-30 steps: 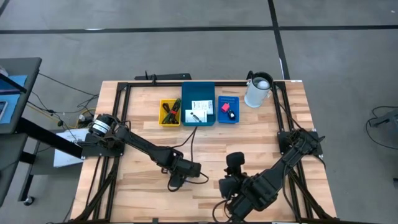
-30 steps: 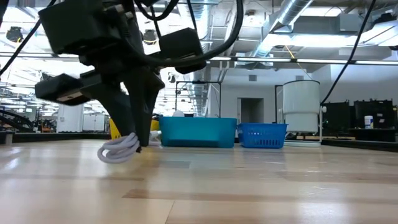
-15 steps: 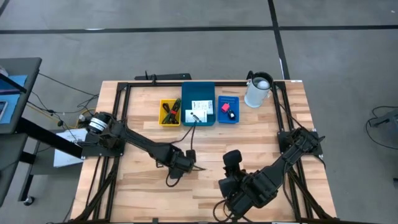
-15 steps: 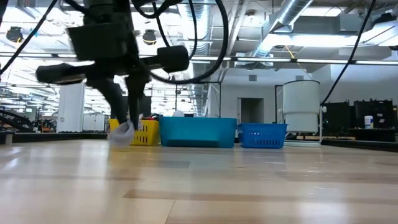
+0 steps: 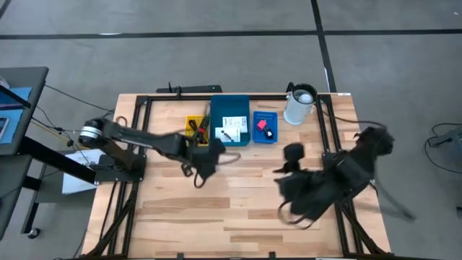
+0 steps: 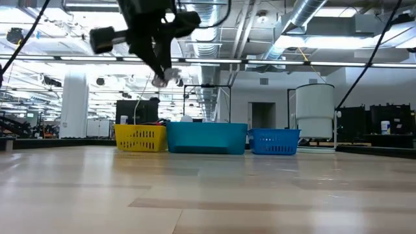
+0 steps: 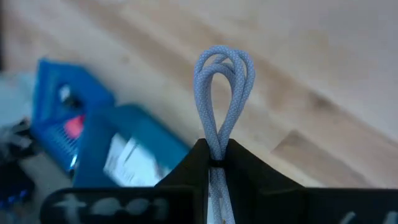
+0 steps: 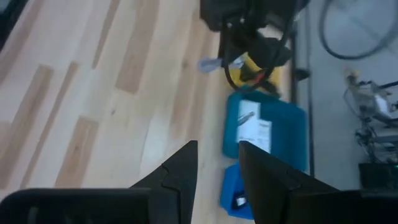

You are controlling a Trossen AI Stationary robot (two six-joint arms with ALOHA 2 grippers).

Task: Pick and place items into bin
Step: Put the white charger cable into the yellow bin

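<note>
The bins (image 5: 229, 123) and white jug (image 5: 299, 105) line the table's far edge. The wooden table (image 5: 238, 209) in front lies open. The left gripper (image 5: 209, 150) hangs just before the yellow bin (image 5: 193, 131).

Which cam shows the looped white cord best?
Left wrist view: the looped white braided cord fills the frame, pinched in the left claw. Low view shows a small white bundle held high; high view barely shows it; right wrist, a speck.

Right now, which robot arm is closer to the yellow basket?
The left. Its end effector hovers right beside the yellow plastic basket, pinching a looped pale cord. The right end effector is farther away, past the small blue basket.
</note>
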